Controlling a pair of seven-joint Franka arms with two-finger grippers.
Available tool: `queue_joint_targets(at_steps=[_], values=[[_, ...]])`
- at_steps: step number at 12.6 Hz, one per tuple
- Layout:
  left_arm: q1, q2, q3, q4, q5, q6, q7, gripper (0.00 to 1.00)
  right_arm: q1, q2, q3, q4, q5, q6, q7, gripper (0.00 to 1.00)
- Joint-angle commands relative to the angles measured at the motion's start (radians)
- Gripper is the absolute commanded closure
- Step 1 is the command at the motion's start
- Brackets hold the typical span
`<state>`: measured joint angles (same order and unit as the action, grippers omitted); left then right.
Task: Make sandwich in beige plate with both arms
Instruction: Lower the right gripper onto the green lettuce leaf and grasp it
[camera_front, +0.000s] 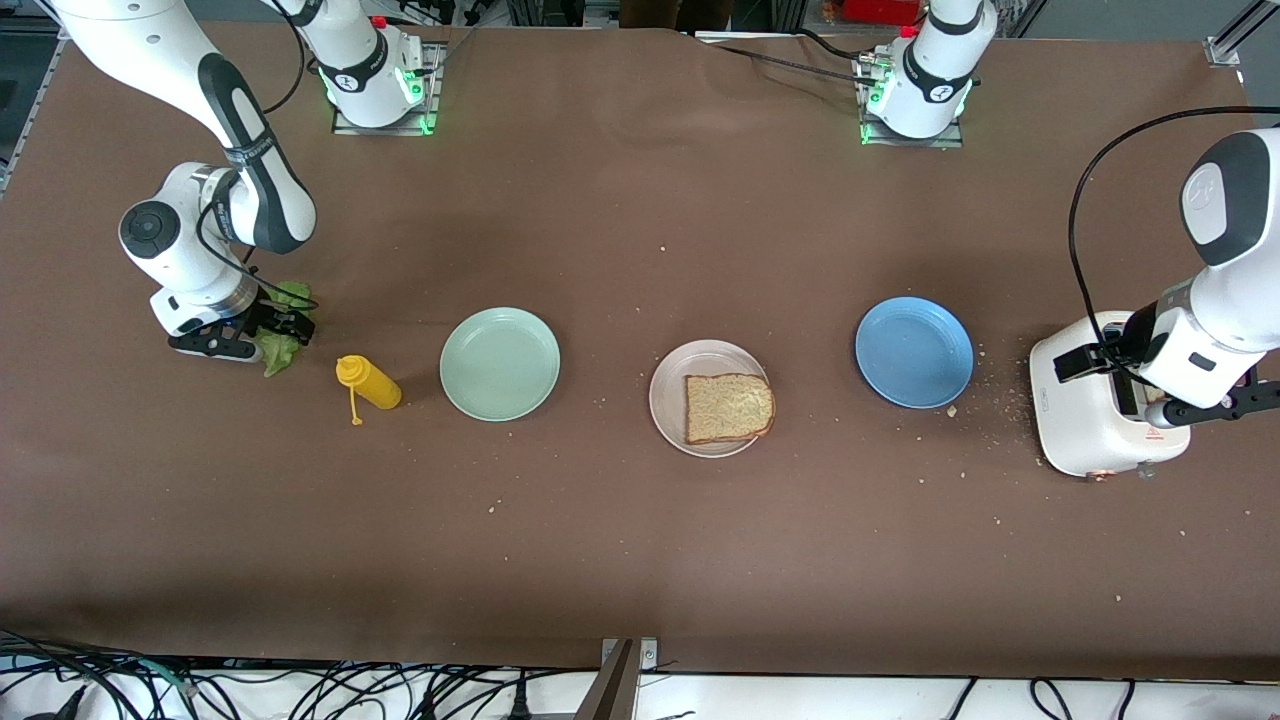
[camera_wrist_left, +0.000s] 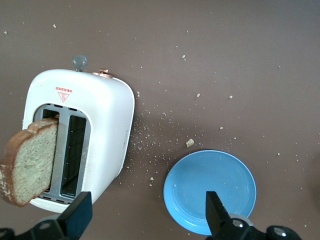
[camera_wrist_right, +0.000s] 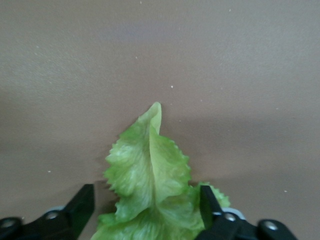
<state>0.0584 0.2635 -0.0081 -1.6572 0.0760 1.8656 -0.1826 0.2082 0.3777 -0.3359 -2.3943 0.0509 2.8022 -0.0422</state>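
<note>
Topping the white toaster (camera_wrist_left: 80, 135), a small illegible red triangle label (camera_wrist_left: 63, 94)

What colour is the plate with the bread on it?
Pale pinkish-beige plate, under the bread; best in the front view.

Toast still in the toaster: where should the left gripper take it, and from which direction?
Grip the exposed upper half of the toast slice, one finger on each flat face, coming straight down from above. It stands on edge in the toaster slot, so only its top part is free; the left gripper hangs open over it.
</note>
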Motion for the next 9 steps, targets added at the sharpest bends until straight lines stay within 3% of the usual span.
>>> queue_joint_targets(at_steps=[1, 2, 9], values=[[0.003, 0.006, 0.0, 0.024, -0.01, -0.003, -0.008, 0.0, 0.002, 0.007, 0.0, 0.003, -0.019, 0.011, 0.015, 0.74], [0.003, 0.006, 0.0, 0.024, -0.007, -0.003, -0.006, 0.0, 0.004, 0.004, -0.002, 0.004, -0.019, 0.011, 0.015, 0.97], [0.002, 0.003, 0.0, 0.024, -0.004, -0.005, -0.006, 0.0, 0.004, -0.129, -0.003, 0.02, -0.02, -0.045, -0.03, 1.0]])
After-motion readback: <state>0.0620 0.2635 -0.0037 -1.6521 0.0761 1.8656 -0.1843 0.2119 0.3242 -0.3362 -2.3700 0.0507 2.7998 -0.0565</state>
